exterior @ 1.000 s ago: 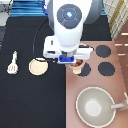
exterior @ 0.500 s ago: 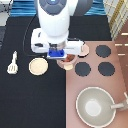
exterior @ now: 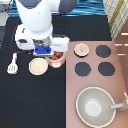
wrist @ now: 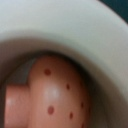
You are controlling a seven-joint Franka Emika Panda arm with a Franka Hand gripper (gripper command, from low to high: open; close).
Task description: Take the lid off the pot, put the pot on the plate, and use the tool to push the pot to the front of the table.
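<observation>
**Lid off, pot not yet on the plate**

Black tabletop [exterior: 30, 100] carries most of the work, with a pinkish stove counter [exterior: 120, 65] on the exterior view's right. Taking the pot [exterior: 57, 58] as the landmark: the lid [exterior: 81, 49] lies on the stove counter to its right, clearly off, so that step looks done. The plate [exterior: 37, 66] sits just beside the pot on its left, bare, so the pot is not on it. The tool [exterior: 12, 64] lies further left, beyond the plate, untouched. The end effector [exterior: 50, 56] hangs right over the pot, at its left rim; it is closed and has hold of the pot. The wrist view shows a pale rim [wrist: 65, 30] and a spotted orange inside, very close. A grey sink [exterior: 97, 106] stands well below the pot.
</observation>
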